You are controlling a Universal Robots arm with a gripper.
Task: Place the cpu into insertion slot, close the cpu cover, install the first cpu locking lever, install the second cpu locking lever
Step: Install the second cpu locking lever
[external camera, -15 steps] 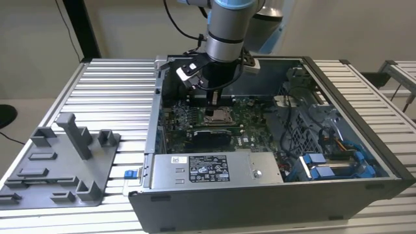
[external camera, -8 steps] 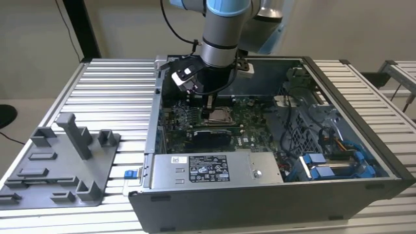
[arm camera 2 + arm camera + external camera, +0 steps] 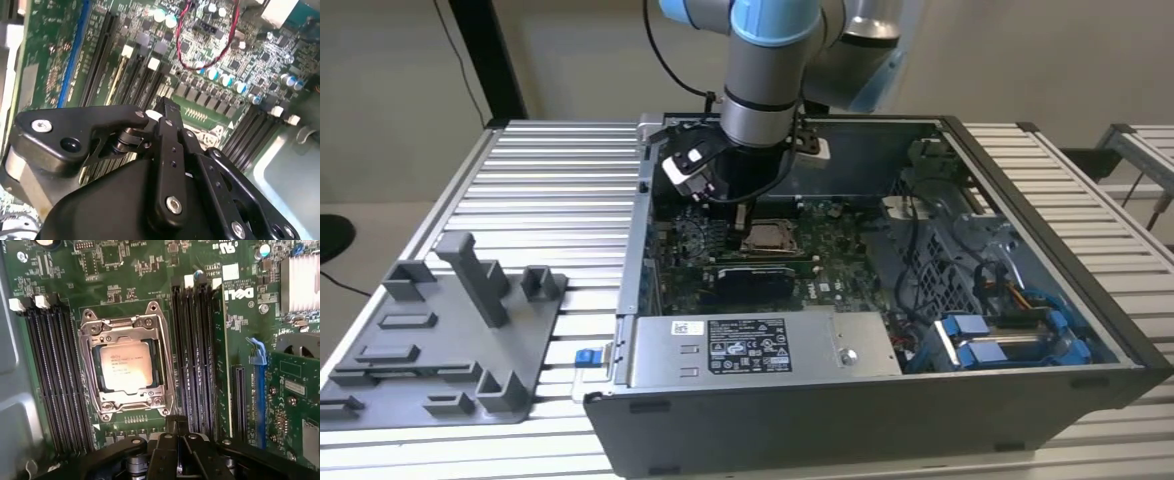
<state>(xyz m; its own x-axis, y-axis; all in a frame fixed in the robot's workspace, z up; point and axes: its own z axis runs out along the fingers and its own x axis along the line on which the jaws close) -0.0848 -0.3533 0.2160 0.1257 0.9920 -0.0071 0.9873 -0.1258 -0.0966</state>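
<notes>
Hovering over the board, the gripper (image 3: 176,432) looks pinched shut, empty. Just beyond it, the cpu (image 3: 126,367) sits under the cover (image 3: 90,335).

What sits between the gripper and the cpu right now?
In the first wrist view, the cpu cover's silvery frame edge and a bare strip of green board lie between the gripper and the cpu.

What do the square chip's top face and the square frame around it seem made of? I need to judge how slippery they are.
The square silver-grey chip looks like matte brushed metal on top: pale, softly lit, no sharp glints. The thin silvery square frame around it looks like stamped bare steel, shinier, with bright highlights along its edges. Neither material is certain from looks alone.
</notes>
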